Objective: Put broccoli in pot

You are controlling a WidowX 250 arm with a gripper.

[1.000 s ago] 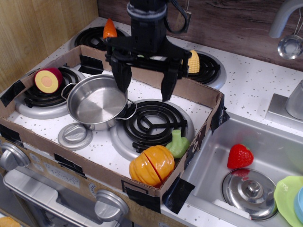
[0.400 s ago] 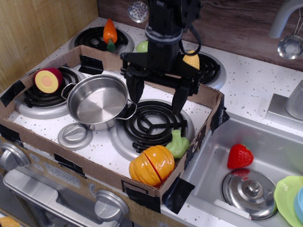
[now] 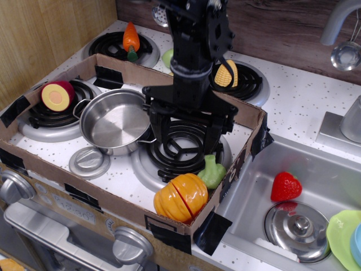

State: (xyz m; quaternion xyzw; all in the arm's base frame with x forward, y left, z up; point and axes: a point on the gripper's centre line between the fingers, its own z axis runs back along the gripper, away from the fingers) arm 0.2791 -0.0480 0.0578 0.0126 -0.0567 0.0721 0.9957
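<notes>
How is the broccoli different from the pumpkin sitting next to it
The broccoli is pale green and lumpy; the pumpkin is orange, smooth and ribbed. The broccoli is much smaller than the pumpkin. The broccoli rests at the burner's edge, while the pumpkin sits in the box's front corner. Both are plastic toys, side by side.

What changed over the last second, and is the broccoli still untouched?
The tool moved mainly down, toward the burner, jaws open and holding nothing. The broccoli, beside the pumpkin, is untouched; pot and lid stayed put.
</notes>
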